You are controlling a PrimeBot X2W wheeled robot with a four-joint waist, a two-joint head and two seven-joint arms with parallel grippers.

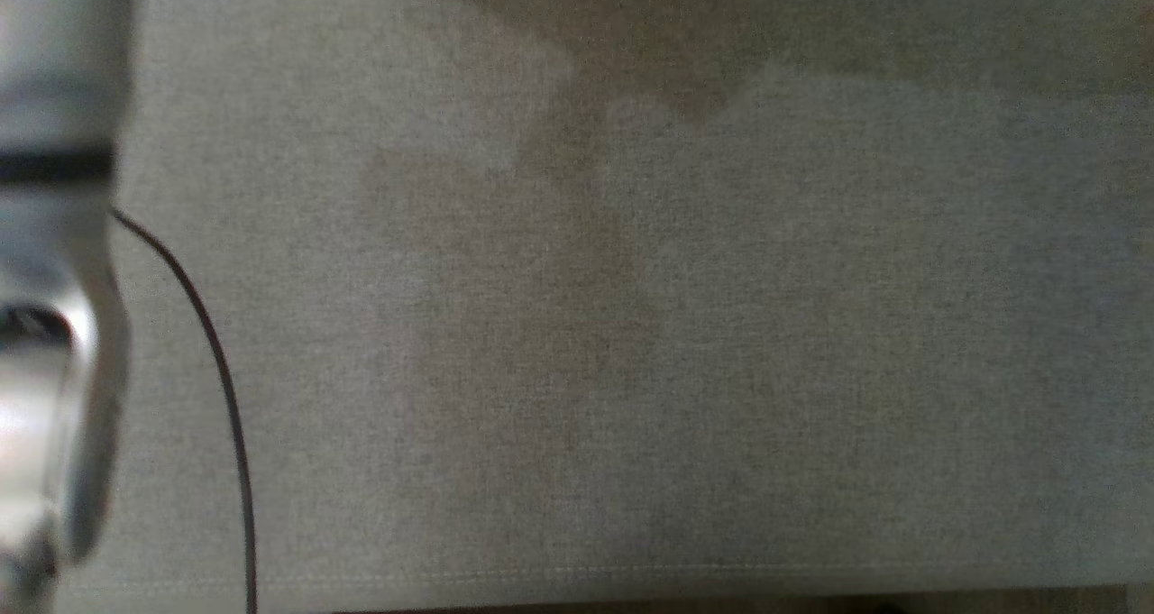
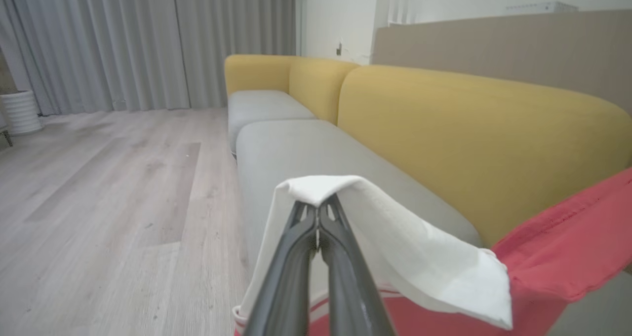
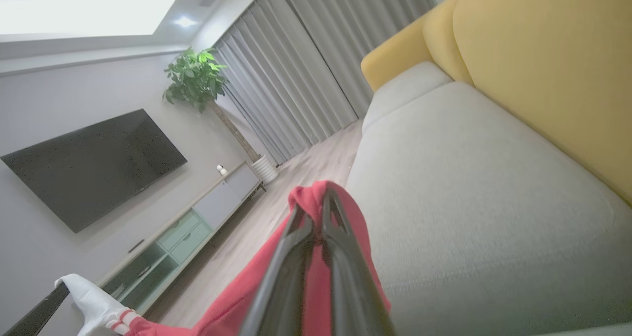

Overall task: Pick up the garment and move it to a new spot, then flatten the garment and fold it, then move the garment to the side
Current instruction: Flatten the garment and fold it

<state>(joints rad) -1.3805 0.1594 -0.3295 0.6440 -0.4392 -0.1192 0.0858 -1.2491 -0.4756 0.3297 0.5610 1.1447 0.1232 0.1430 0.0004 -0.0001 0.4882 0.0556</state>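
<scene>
The garment is red with a white part and red-striped trim, and it hangs between my two grippers above the sofa. In the left wrist view my left gripper (image 2: 318,208) is shut on the white part (image 2: 419,257), which drapes over the fingertips. The red body (image 2: 568,247) stretches away to the right. In the right wrist view my right gripper (image 3: 316,203) is shut on a bunched red edge of the garment (image 3: 247,296). The white striped corner (image 3: 91,296) shows at the lower left there. In the head view a pale forearm (image 1: 54,325) stands at the left edge.
The sofa has a grey seat (image 1: 721,325) and a yellow backrest (image 2: 469,124). A black cable (image 1: 216,361) runs beside the forearm. Wood floor (image 2: 108,188), grey curtains (image 2: 148,40), a wall television (image 3: 94,163), a low cabinet (image 3: 197,222) and a potted plant (image 3: 195,77) lie beyond.
</scene>
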